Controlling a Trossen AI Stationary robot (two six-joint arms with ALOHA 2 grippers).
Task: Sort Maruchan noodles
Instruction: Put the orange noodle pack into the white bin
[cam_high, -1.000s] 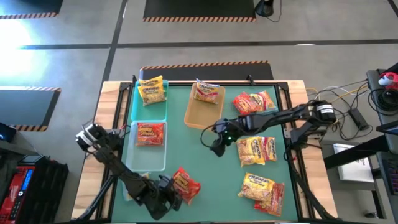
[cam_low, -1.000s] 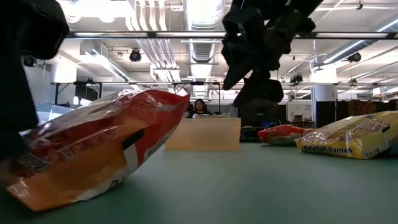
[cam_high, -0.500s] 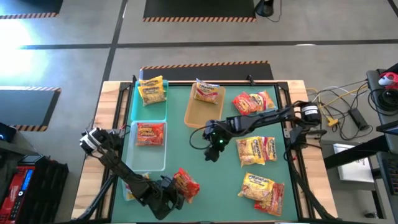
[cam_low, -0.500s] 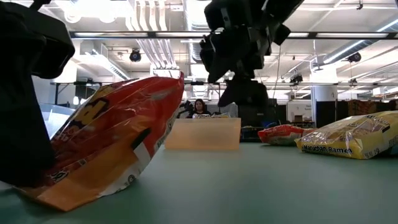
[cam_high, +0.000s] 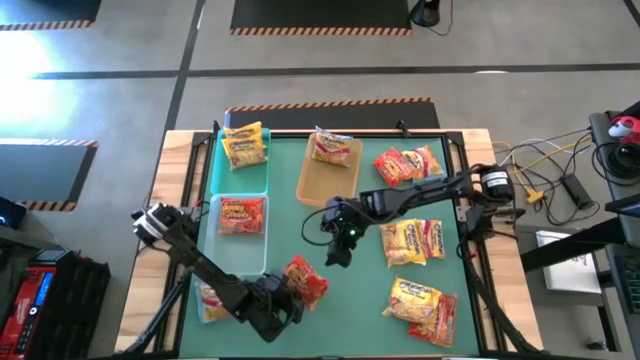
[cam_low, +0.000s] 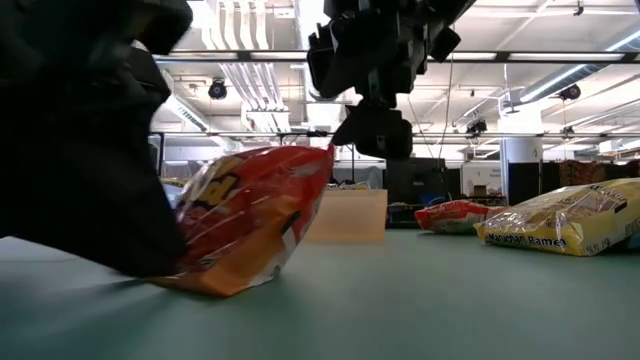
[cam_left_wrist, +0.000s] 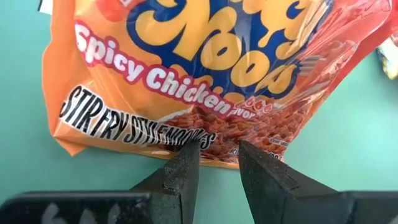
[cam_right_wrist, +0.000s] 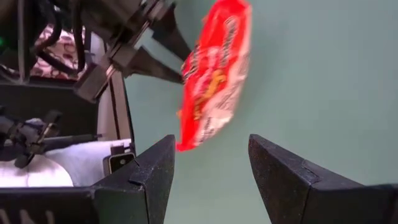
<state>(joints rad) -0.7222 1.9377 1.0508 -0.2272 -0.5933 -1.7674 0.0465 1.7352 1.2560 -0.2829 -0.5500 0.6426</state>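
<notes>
An orange-and-red noodle packet stands tipped up on the green mat near the front edge; it also shows in the low view and the right wrist view. My left gripper is shut on it. My right gripper hangs open above the middle of the mat, beyond the packet, and touches nothing. More packets lie on the right: red, yellow and a mixed pile. My left gripper pinches the packet's edge below the printed lettering between its two fingers. The fingers come slanting down from the table's near left side. The packet stands tilted beyond them, and its lower edge seems to rest on the mat.
A teal tray at the far left holds yellow packets. A clear tray in front of it holds a red one, and a tan tray holds another. A yellow packet lies under my left arm. Bare mat lies between the grippers.
My left gripper has gone toward the far and right edges and sunk a little, keeping hold of the packet. The packet has tipped from lying low to standing more upright and has shifted toward the table's middle. My right gripper has gone toward the left edge and turned.
</notes>
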